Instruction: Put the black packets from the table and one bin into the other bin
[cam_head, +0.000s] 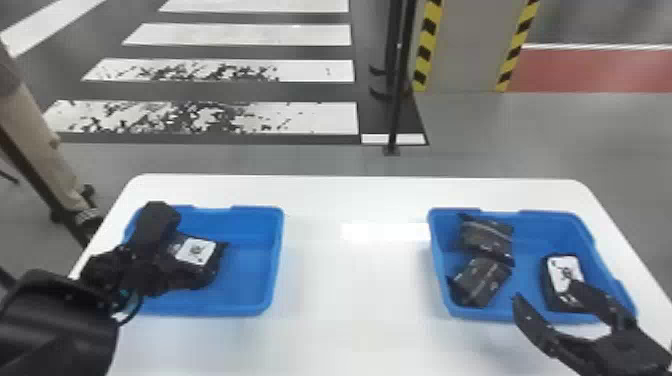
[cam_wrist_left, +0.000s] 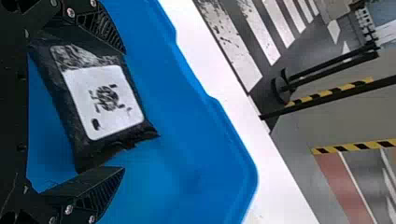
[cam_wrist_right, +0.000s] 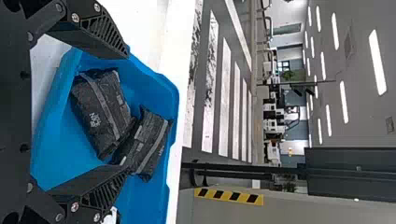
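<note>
1. Blue plastic is forming the left bin (cam_head: 252, 270) on the bench (cam_head: 350, 300); well to its right, the right bin (cam_head: 530, 235) is sitting.
2. Inside the left bin, a labelled packet (cam_wrist_left: 102, 100) is lying aslant between the open fingers (cam_wrist_left: 100, 189) of our left gripper (cam_wrist_left: 124, 110). If we are closing on that slant, the pads could be catching one corner and letting the packet twist free.
3. One finger is overlapping the packet's edge; whether it is touching, we cannot tell. Pressing down there could be pinning the packet instead of gripping it.
4. To the right of the left bin, our right gripper (cam_head: 546, 290) is hanging open and unloaded over the right bin's near edge, close to a second labelled packet (cam_head: 565, 277). Lowering it straight down, we could be striking that packet or the rim.
5. Also right of the left bin, inside the right bin, two striped packets (cam_head: 480, 281) are touching. Landing another on them could be making a heap that is slipping.
6. We are guessing the left bin is the source; guessing wrongly, we could be emptying the wrong one. A weak hold while carrying could be dropping the packet just right of the left bin.
</note>
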